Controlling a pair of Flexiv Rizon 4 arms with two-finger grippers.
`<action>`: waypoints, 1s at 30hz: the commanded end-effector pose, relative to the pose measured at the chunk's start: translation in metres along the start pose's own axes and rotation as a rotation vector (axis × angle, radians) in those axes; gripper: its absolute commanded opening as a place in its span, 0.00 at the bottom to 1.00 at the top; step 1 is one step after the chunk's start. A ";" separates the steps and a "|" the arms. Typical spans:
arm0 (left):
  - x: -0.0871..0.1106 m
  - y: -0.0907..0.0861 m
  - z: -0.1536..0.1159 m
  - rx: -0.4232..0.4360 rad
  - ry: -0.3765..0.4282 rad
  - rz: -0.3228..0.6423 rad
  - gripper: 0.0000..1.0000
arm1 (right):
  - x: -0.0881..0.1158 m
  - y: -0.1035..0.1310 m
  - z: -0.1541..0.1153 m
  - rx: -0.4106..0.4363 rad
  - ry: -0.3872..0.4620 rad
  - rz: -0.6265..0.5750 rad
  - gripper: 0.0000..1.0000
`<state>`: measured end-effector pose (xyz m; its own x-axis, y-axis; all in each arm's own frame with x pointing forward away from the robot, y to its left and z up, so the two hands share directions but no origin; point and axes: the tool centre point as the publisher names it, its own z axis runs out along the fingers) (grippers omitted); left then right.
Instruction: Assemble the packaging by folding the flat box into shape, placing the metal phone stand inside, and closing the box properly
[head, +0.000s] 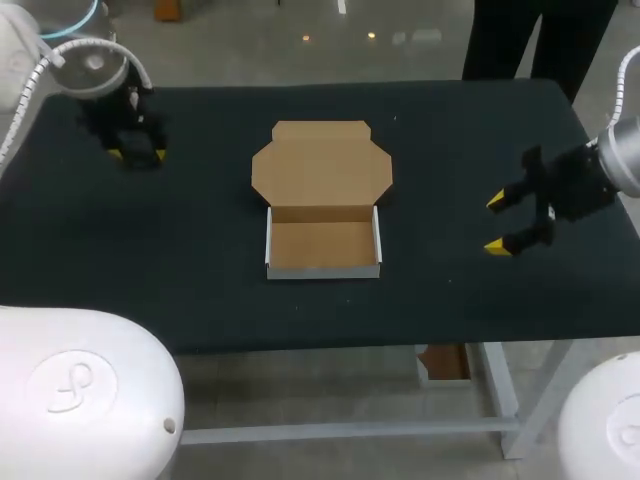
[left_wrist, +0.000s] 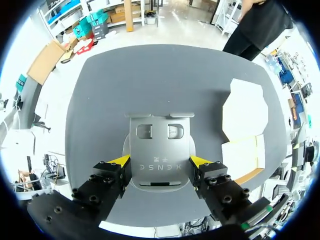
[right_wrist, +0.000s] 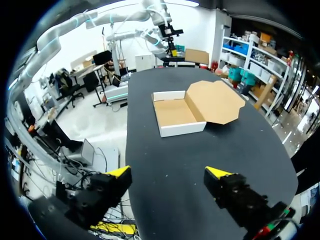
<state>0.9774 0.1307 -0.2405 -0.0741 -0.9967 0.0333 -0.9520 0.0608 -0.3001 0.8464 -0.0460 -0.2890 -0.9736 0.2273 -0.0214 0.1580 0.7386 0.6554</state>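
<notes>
Box (head: 322, 245) lies open on the tabletop (head: 200, 270); far left, my left hand (left_wrist: 160, 161) pinches the phone stand (left_wrist: 160, 145); my right hand (head: 497, 224) is spread.

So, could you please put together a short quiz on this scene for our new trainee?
1. True or false: the cardboard box is already folded into a tray, with its lid lying open and flat on the table.
2. Which gripper has the metal phone stand between its fingers? A) the left gripper B) the right gripper C) neither
3. Fill in the blank: the inside of the cardboard box is ____.

Key: 1 true; 2 A; 3 empty.
</notes>
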 end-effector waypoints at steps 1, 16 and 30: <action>0.014 0.012 -0.010 0.007 -0.017 0.021 0.00 | 0.000 -0.001 -0.001 -0.006 0.004 -0.002 1.00; 0.081 0.039 -0.007 -0.006 -0.029 0.100 0.00 | 0.000 -0.001 -0.001 -0.006 0.004 -0.002 1.00; 0.135 0.047 0.009 -0.026 -0.017 0.166 0.00 | 0.000 -0.001 -0.001 -0.006 0.004 -0.002 1.00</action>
<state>0.9206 0.0103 -0.2541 -0.2338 -0.9723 -0.0037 -0.9317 0.2251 -0.2849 0.8465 -0.0465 -0.2891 -0.9738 0.2263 -0.0213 0.1570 0.7376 0.6568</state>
